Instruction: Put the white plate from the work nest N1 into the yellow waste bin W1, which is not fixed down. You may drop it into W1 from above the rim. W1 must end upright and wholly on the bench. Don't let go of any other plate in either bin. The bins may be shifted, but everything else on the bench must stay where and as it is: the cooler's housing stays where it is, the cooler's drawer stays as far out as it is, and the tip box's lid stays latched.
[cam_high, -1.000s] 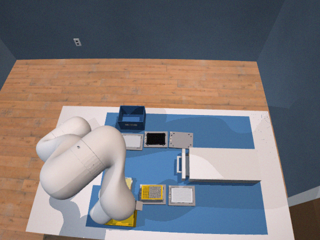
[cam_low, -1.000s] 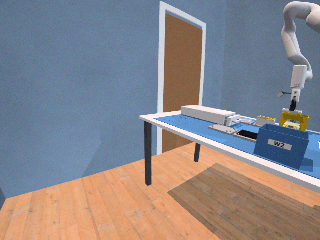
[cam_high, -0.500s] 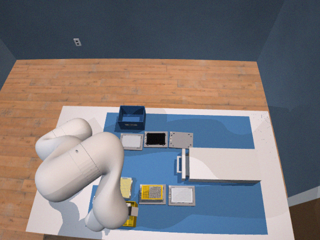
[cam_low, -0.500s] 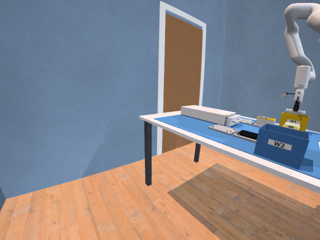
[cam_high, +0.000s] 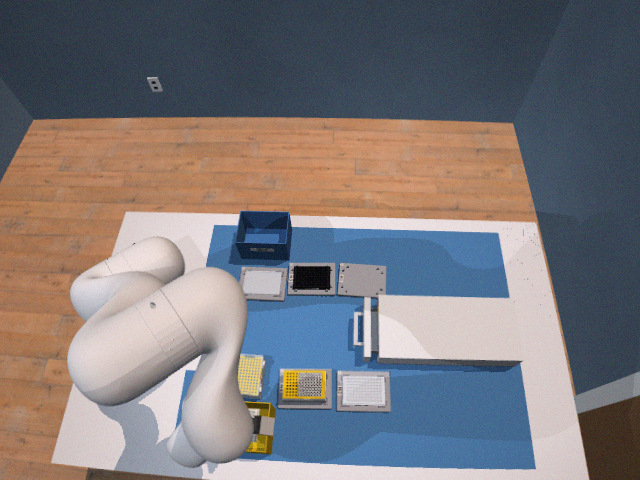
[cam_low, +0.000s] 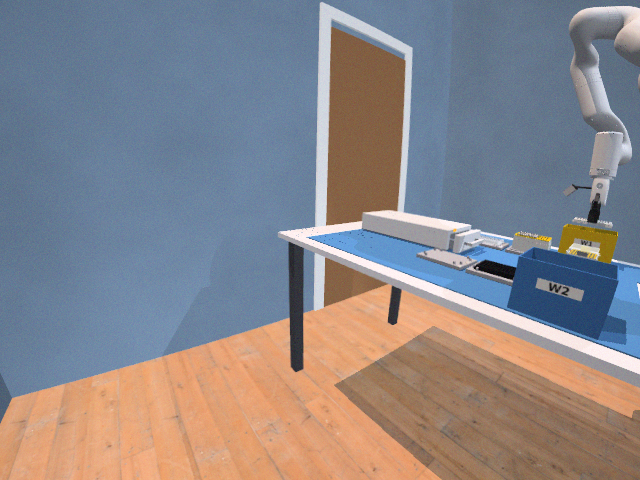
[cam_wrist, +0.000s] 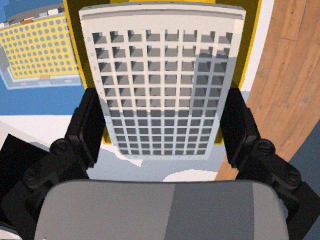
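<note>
With my claw (cam_low: 594, 219) (cam_wrist: 162, 103) pinching the white plate (cam_low: 595, 224) (cam_wrist: 162, 95), I should centre it over the yellow bin W1 (cam_high: 265, 447) (cam_low: 571, 236) (cam_wrist: 242, 70) before releasing.

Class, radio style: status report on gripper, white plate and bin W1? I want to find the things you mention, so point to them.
Gripper (cam_low: 594, 221) (cam_wrist: 162, 103) shut on white plate (cam_low: 576, 222) (cam_wrist: 155, 82). Plate above yellow bin W1 (cam_high: 265, 447) (cam_low: 613, 245) (cam_wrist: 250, 30), not inside. Nothing seen blocking the drop.

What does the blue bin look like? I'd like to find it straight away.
Look for the long bench with a blue mat; near one of its long edges stands the blue bin, an open-topped box marked W2. The flat grey nests beside it sit low, while it has tall walls, and the other bin is yellow and marked W1.
</note>
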